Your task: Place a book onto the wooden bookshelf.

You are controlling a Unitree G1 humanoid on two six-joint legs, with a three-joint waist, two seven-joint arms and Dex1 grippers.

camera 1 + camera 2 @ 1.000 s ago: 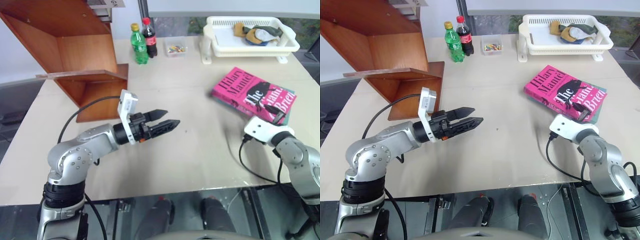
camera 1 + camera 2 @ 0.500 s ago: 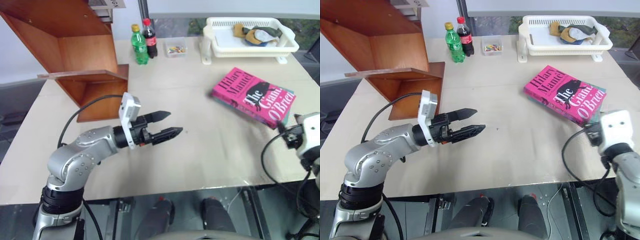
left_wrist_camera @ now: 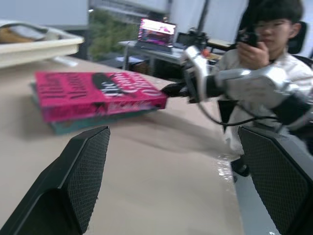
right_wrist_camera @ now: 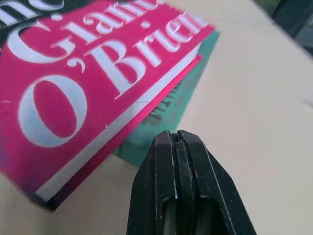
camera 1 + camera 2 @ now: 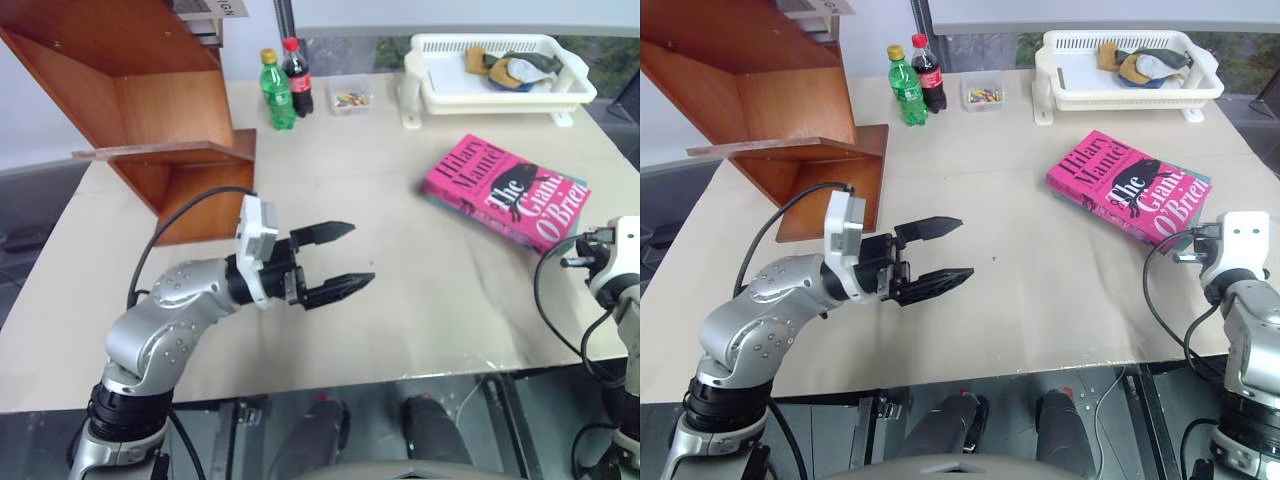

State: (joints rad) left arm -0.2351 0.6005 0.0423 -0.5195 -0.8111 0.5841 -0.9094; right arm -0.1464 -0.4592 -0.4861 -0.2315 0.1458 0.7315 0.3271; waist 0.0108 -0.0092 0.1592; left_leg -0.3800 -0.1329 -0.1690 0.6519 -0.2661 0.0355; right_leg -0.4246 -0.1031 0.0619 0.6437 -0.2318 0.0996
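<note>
Beige table (image 5: 400, 260): pink book (image 5: 505, 190) flat; right gripper (image 4: 178, 139) fingers clenched empty, left gripper (image 5: 345, 258) fingers spread.

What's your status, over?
Left gripper open, empty, over mid-table. Right gripper shut, empty, at the pink book's near corner. Book lies on a teal book, not on the wooden bookshelf. Path clear.
</note>
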